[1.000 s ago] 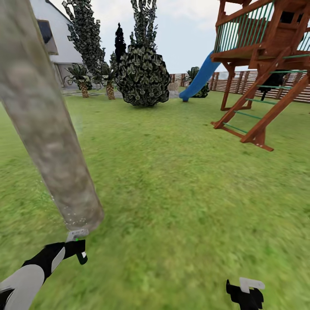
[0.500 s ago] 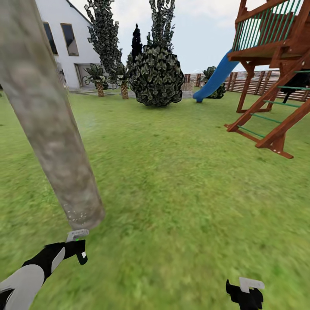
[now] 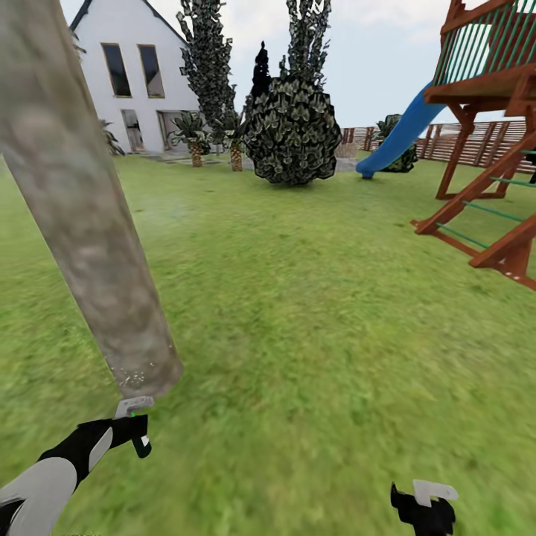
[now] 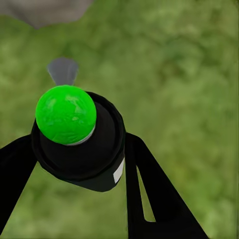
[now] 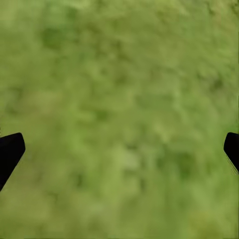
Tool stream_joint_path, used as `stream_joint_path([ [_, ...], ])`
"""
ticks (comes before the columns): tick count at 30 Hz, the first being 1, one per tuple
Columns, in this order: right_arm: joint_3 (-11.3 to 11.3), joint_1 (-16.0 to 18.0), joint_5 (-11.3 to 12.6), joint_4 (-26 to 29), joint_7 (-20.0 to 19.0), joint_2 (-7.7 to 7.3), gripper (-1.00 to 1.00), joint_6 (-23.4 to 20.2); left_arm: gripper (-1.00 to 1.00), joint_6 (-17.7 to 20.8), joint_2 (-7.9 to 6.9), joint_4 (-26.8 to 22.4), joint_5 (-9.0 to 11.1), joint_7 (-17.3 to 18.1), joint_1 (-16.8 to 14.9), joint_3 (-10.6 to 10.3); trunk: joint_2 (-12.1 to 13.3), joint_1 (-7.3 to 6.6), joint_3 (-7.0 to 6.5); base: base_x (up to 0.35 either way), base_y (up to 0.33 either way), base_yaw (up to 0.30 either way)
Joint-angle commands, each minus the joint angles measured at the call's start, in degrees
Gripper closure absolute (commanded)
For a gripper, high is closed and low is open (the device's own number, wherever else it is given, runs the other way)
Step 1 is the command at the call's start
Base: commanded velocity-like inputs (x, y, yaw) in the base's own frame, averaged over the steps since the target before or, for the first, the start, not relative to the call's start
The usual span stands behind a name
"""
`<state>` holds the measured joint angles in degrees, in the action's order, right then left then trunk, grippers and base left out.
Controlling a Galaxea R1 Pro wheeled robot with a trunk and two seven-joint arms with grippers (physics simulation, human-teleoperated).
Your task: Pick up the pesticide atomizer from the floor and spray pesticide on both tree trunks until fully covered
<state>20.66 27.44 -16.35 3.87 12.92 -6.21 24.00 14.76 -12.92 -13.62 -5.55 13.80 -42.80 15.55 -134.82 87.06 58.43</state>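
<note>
One tree trunk (image 3: 89, 223), thick, smooth and mottled grey-tan, leans across the left of the head view, with fine pale specks near its foot. Just in front of that foot my left gripper (image 3: 131, 433) is shut on the pesticide atomizer (image 3: 134, 411). In the left wrist view the atomizer (image 4: 79, 144) is a black body with a bright green cap and a grey nozzle aimed toward the trunk (image 4: 45, 9), held between the black fingers (image 4: 149, 194). My right gripper (image 3: 424, 508) hangs open over bare grass (image 5: 119, 124) at the lower right, holding nothing.
Lawn (image 3: 320, 313) stretches ahead. A wooden play tower (image 3: 491, 149) with a blue slide (image 3: 398, 141) stands at the right, before a slatted fence (image 3: 484, 141). A round dark bush (image 3: 292, 130), short palms (image 3: 195, 138) and a white house (image 3: 134, 74) lie far off.
The camera has swung left: the house has come more fully into view and the play tower has slid toward the right edge. Both arms and the atomizer keep their places in the picture.
</note>
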Motion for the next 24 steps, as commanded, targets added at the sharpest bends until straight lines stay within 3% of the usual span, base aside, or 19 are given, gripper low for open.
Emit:
stream_joint_path([
  [1,0.0,0.0,0.0,0.0,0.0,0.01,-1.00,0.0,1.00,0.0,0.00,0.0,0.0,0.0,0.0,0.0,0.0,0.00,0.00,0.174,-0.243,0.278],
  [15,0.0,0.0,0.0,0.0,0.0,-0.02,-1.00,0.0,1.00,0.0,0.02,0.3,0.0,0.0,0.0,0.0,0.0,0.00,0.00,0.168,-0.243,0.278],
  [24,0.0,0.0,0.0,0.0,0.0,-0.02,-1.00,0.0,1.00,0.1,0.10,0.5,0.1,0.1,0.0,0.0,0.0,0.00,0.00,0.004,-0.182,0.278],
])
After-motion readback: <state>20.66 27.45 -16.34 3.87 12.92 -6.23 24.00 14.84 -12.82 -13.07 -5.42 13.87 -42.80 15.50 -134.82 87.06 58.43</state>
